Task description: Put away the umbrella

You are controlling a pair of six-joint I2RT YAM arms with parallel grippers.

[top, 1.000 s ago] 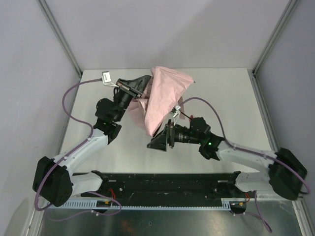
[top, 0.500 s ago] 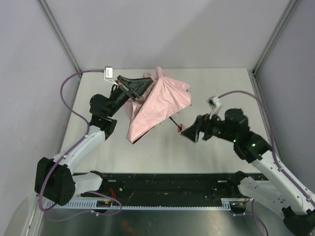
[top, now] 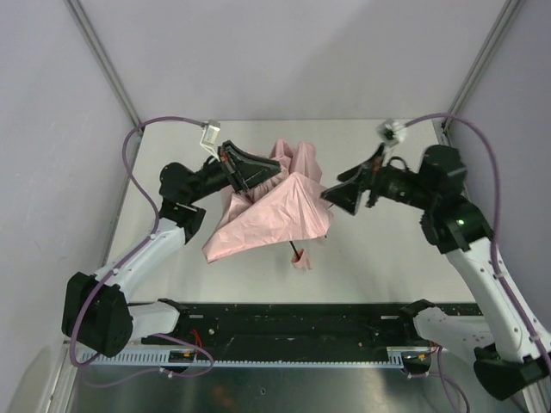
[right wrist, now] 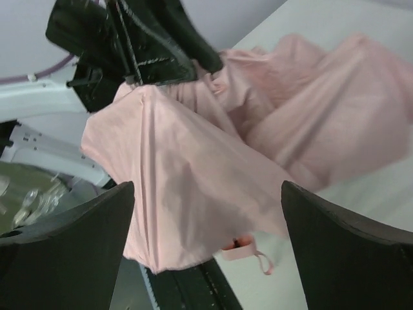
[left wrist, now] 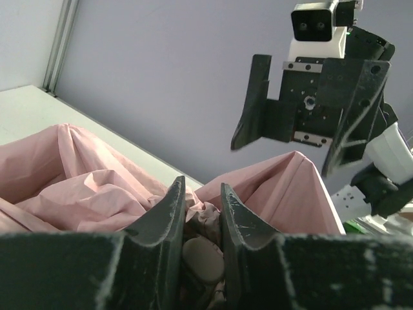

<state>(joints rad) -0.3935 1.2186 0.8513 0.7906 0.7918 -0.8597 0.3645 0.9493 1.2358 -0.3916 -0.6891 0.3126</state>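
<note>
One umbrella hangs over the middle of the table, its pink canopy loose and half spread, its one shaft and handle pointing down near the tabletop. Of the two grippers, the left gripper pinches bunched fabric at its top in narrow jaws. The right gripper hovers just beside the canopy, jaws spread wide, holding nothing.

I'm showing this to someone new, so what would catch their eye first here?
The pale pink umbrella, bunched and half collapsed in the middle of the table, its small handle poking out at the near side. The left end effector pinches its fabric top, while the right end effector hangs open close beside it.
</note>
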